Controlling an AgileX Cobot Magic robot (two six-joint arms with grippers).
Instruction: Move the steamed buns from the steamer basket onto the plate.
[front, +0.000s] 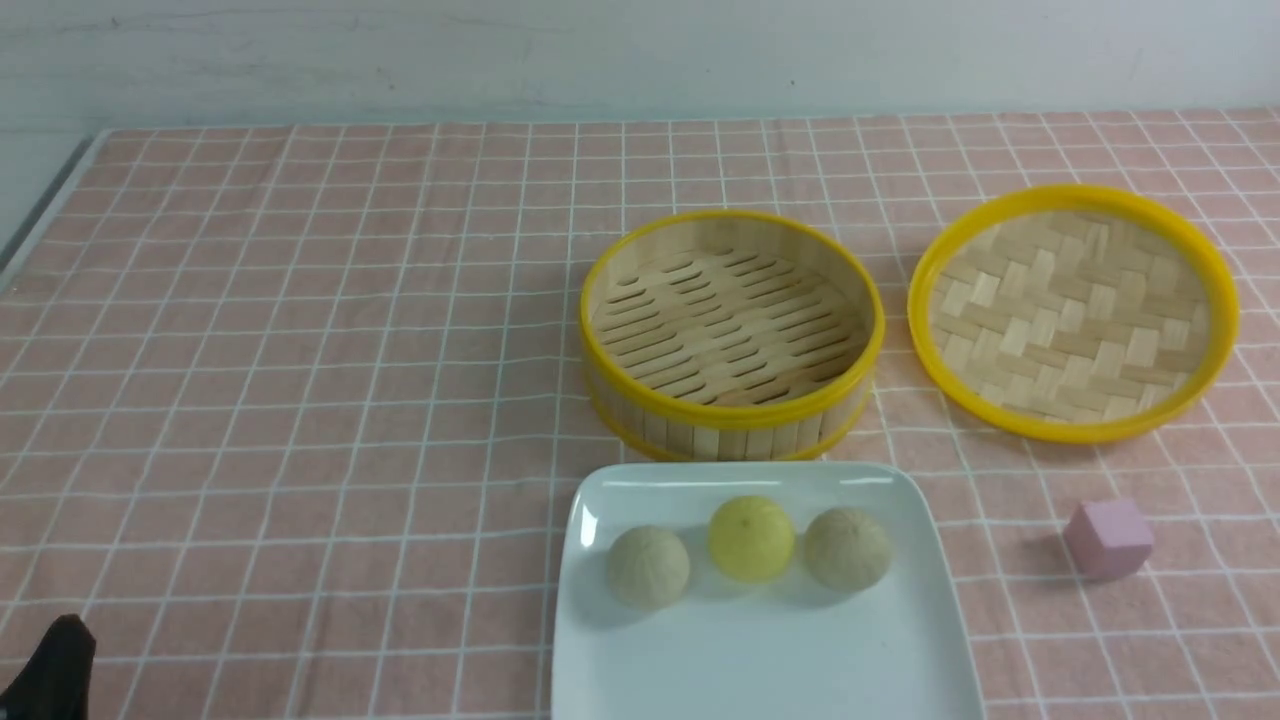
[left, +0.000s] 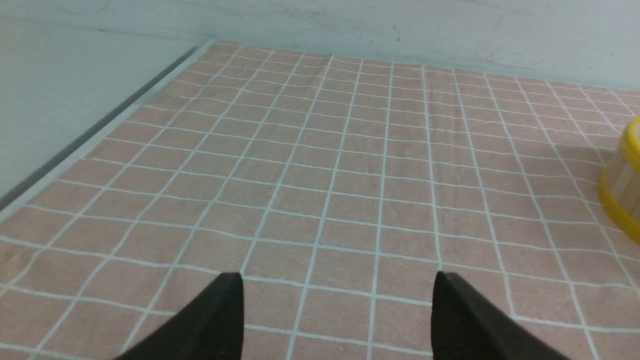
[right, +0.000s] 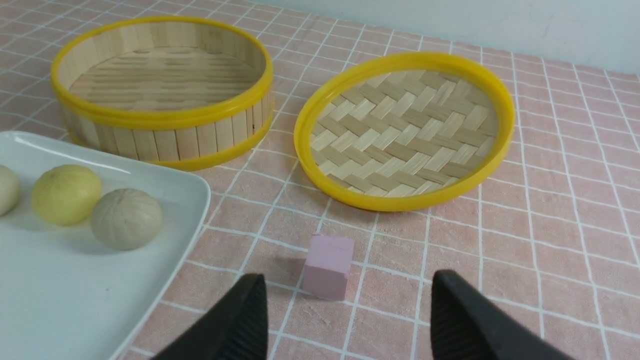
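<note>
on the near middle of a pink checked tablecloth (front: 300, 350) with white grid lines: one large glossy white square plate (front: 760, 660) with rounded corners, bearing all three small round steamed buns (front: 752, 538) in a close row across its far half, one pale beige-grey at each end and one light yellow in the middle. just beyond the plate: one round bamboo steamer basket (front: 730, 415) with tall slatted wall, slotted floor and yellow rims, upright, empty. to the basket's right, apart from it: one shallow round bamboo lid (front: 1075, 310), woven pattern, yellow rim, lying on the cloth. right of the plate, apart from it: one small pink cube (front: 1108, 540). left gripper (left: 337, 280): black, jaws spread wide and grasping nothing, low over bare cloth well to the left of the basket. right gripper (right: 348, 280): black, jaws spread wide, grasping nothing, the pink cube on the cloth just ahead of its tips.
</note>
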